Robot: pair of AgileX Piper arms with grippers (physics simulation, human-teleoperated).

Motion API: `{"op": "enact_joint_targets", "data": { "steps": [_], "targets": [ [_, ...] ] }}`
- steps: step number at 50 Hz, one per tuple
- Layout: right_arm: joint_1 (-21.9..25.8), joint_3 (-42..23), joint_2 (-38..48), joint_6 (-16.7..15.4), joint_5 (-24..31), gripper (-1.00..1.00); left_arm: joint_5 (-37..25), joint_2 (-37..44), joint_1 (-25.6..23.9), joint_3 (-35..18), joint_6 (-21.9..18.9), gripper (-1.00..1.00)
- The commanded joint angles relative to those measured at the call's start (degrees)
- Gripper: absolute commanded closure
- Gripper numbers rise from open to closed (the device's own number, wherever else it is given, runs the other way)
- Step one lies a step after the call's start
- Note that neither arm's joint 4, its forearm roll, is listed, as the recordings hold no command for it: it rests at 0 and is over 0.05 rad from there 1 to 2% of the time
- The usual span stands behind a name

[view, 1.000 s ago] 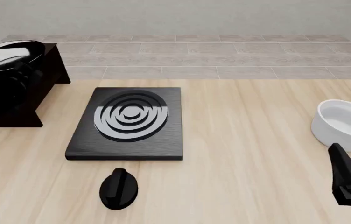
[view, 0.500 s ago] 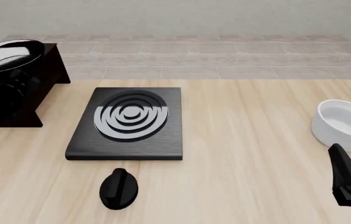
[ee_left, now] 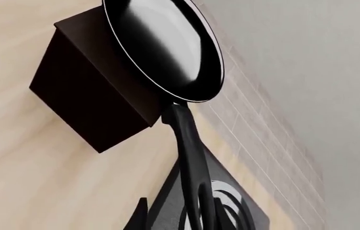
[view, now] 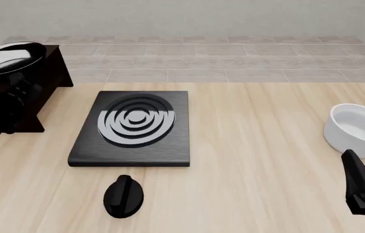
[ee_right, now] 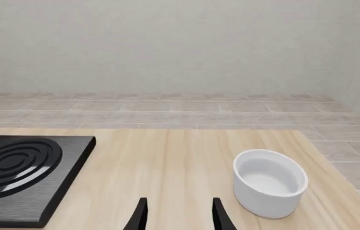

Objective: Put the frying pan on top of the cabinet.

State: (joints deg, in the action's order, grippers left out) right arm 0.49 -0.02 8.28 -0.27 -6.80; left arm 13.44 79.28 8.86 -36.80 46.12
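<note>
- The pan (view: 11, 57) sits over the flat top of the cabinet (view: 46, 73) at the far left of the table (view: 260, 145); in the left wrist view its round body (ee_left: 167, 48) covers the cabinet's top (ee_left: 97, 100) and its long handle sticks out past the cabinet's edge toward the camera.
- I judge this to be the placing step, near its end: the pan looks to be down on the cabinet or just above it, but the pictures do not settle whether it rests there.
- The left gripper (ee_left: 196, 211) is at the loop end of the handle; whether its fingers clamp the handle or have let go, I cannot tell.
- The next move likely calls for a clean release and a straight pull-back along the handle, so the pan is not dragged off the top.
- The right gripper (ee_right: 176, 215) hangs idle with its fingers apart, holding nothing, near the white bowl (view: 357, 128).
- The stove plate (view: 134, 128) lies just beside the cabinet, and the black knob (view: 124, 195) in front of it; neither stands in the way.
</note>
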Motion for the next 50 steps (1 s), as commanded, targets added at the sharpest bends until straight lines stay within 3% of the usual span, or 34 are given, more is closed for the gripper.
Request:
{"op": "enact_joint_targets", "data": {
  "steps": [1, 22, 50],
  "targets": [
    [0.1, 0.0, -0.2, -0.1, 0.2, -1.0, -0.2, -1.3, -0.6, 1.5, 0.0, -1.0],
    [0.2, 0.0, -0.9, 0.0, 0.7, -1.0, -2.6, -6.5, -0.4, 4.3, -0.4, -1.0],
    [0.3, -0.1, -3.3, 0.0, 2.8, -1.0, -5.8, -16.8, -3.8, 10.9, 0.5, -1.0]
  ]
}}
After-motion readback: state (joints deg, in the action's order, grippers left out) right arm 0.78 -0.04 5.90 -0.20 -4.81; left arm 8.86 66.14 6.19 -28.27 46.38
